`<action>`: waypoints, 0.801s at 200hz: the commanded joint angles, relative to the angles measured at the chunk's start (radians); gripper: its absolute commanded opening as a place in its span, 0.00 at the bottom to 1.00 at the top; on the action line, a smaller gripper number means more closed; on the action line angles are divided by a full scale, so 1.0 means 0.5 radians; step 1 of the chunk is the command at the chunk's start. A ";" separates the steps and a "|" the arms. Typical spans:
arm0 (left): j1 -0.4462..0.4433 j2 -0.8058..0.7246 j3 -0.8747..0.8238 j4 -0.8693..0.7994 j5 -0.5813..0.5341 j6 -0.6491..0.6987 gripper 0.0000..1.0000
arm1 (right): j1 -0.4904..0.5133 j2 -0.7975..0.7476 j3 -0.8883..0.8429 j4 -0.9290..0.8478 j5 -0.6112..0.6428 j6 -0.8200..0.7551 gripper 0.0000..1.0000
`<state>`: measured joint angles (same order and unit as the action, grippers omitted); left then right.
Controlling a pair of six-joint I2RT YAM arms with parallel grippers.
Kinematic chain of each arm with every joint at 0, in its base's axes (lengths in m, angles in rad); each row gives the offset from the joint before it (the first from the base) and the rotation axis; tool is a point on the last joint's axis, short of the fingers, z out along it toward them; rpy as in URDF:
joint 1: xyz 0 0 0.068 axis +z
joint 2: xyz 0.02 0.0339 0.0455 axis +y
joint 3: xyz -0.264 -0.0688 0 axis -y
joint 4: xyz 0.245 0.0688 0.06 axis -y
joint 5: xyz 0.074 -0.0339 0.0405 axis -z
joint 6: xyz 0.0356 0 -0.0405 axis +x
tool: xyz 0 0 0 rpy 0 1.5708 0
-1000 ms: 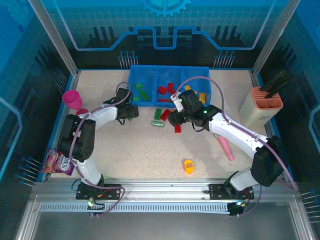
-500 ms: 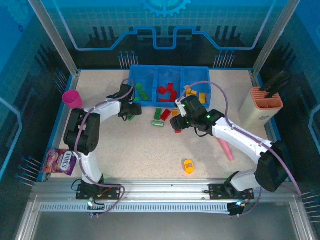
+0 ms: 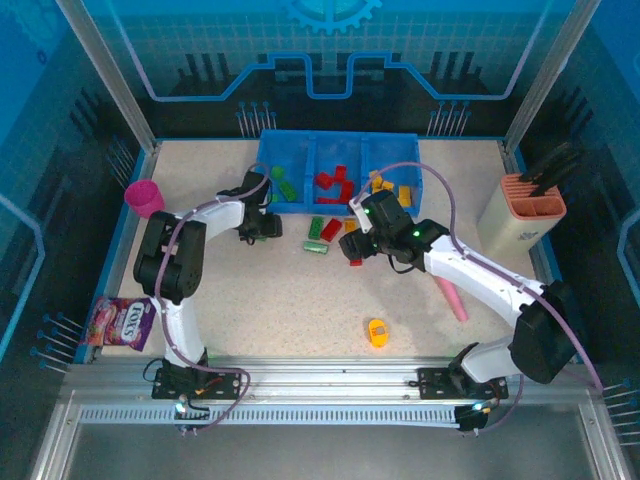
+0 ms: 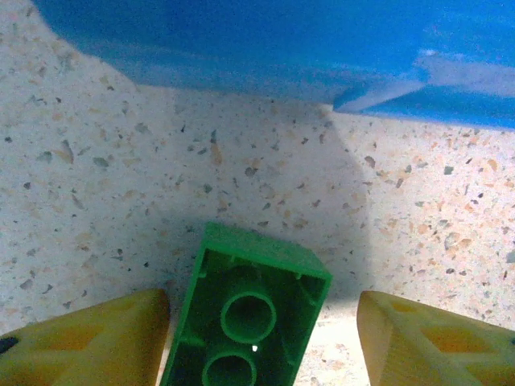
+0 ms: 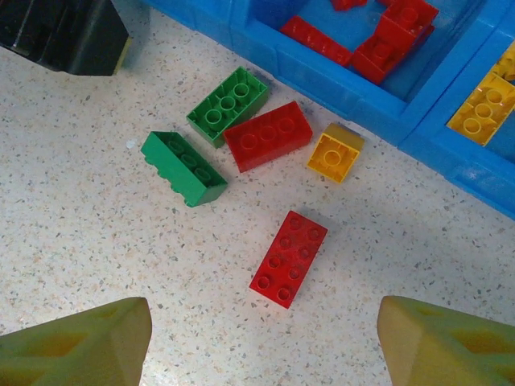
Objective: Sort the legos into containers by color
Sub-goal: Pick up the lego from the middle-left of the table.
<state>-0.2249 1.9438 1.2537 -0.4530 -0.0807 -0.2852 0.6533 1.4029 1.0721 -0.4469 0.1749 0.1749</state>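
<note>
- Left end effector [image 4: 263,310] is straddling a green brick [image 4: 241,322], fingers spread, beside the tray [image 4: 241,48].
- Right end effector [image 5: 264,326] is hovering, spread, over a red brick [image 5: 288,259].

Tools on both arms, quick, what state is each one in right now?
Left tool: open, straddling a green brick, not gripping it.
Right tool: open, empty, above a red brick.

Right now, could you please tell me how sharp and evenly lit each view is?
Left wrist: green brick sharp, a grey shadow on the table beside the tray. Right wrist: bricks crisp, evenly lit, fingers soft. Top external: bluish cast, bricks tiny.
</note>
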 commanded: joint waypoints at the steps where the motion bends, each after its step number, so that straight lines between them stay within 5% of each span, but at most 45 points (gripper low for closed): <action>1: 0.002 -0.018 -0.087 -0.075 0.087 -0.019 0.61 | -0.017 0.072 0.018 0.019 -0.032 -0.054 0.75; 77: -0.104 -0.123 -0.200 -0.126 0.085 -0.068 0.40 | -0.053 0.335 0.180 0.180 -0.193 -0.162 0.75; 160: -0.208 -0.568 -0.039 -0.382 0.128 -0.089 0.38 | -0.051 0.772 0.428 0.437 -0.435 -0.416 0.74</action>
<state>-0.3359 1.7298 1.1725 -0.5705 -0.0540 -0.3153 0.6384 1.7348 1.2453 -0.2855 0.0143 0.0093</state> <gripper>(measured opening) 0.384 0.745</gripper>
